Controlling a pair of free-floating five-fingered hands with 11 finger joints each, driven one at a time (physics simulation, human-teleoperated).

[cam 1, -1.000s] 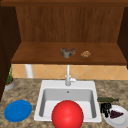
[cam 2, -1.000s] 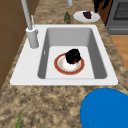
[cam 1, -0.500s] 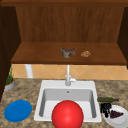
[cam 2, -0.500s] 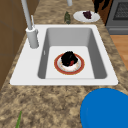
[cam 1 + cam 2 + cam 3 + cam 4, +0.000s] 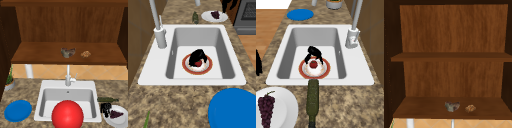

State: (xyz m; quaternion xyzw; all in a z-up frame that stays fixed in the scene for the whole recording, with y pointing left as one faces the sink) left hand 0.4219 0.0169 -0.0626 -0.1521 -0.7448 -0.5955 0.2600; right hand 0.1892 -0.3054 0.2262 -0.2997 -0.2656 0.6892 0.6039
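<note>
Granite-pattern countertop [image 5: 178, 105] surrounds a white single-basin sink [image 5: 203, 32]. A faucet [image 5: 159, 35] stands at the back edge of the sink, below a wooden wall shelf [image 5: 421, 110]. In the front view a large red round shape [image 5: 67, 115] covers the front of the basin. A blue plate [image 5: 18, 110] lies on the counter to the left of the sink. To the right lie a dark green bottle [image 5: 313, 100] and a white plate [image 5: 122, 120] carrying grapes [image 5: 266, 106].

A red-rimmed plate [image 5: 326, 70] rests flat on the basin floor, about midway between the front and back walls. Being round, it has no long axis to align with.

The left hand [image 5: 314, 51] is positioned directly over this plate. Its fingers are curled downward in an arch, with the tips on the white inner face of the plate. The fingers appear spread open over the plate rather than closed on it. A small red item [image 5: 313, 64] sits at the plate centre, straight below the arch of the fingers. The pictures do not show contact between the fingers and this item.

The right hand [image 5: 105, 108] hangs beside the white plate, just past the right rim of the sink. Its fingers are loosely extended and it holds nothing. It is well apart from the red-rimmed plate, so the left hand is the nearer of the two.
</note>
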